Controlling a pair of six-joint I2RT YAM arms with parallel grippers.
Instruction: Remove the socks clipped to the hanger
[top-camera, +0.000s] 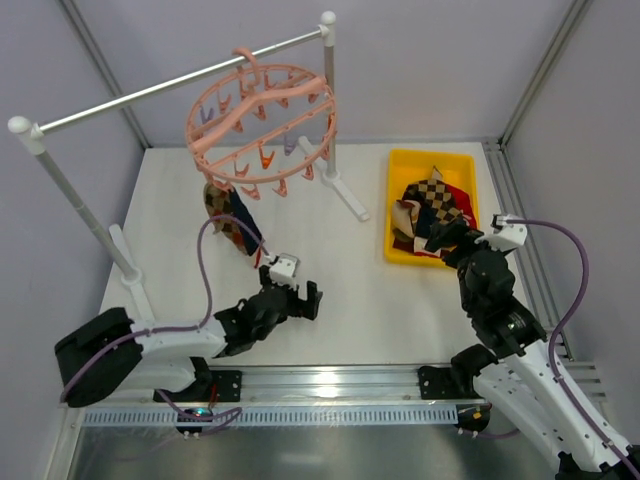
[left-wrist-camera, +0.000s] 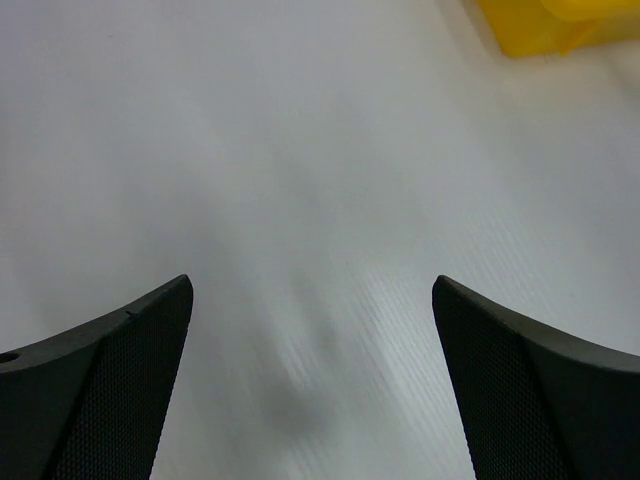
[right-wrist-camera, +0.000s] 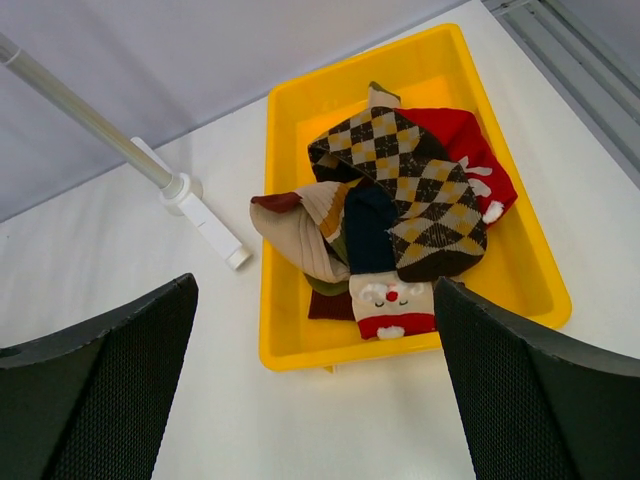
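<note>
Your left hand (top-camera: 306, 298) is spread wide and holds nothing. It sits low over the bare tabletop (left-wrist-camera: 300, 150) and faces the yellow bin (right-wrist-camera: 300, 345). The two socks (top-camera: 232, 222) clipped to the hanger (top-camera: 262, 115) hang off to that hand's left and above it, outside its own camera's view. You would therefore be turning toward the socks half blind. The hand could close on a clip (top-camera: 264, 158) or a hanger ring instead of the fabric. The hanger only hooks over the rail (top-camera: 150, 95), so a sideways or slanted pull is likely to swing it, slide it along, or lift the hook off. A hard tug could even rock the rail's light posts. Pull straight down from just under the clip. The left arm's purple cable (top-camera: 205, 255) loops close beside the socks and could snag them as the wrist turns. Your right hand (top-camera: 447, 241) is also fully spread and empty. It hovers over the bin with the loose socks (right-wrist-camera: 400, 190) just ahead of and below its fingers. If it drops or closes there, it may drag a finished sock back out.
</note>
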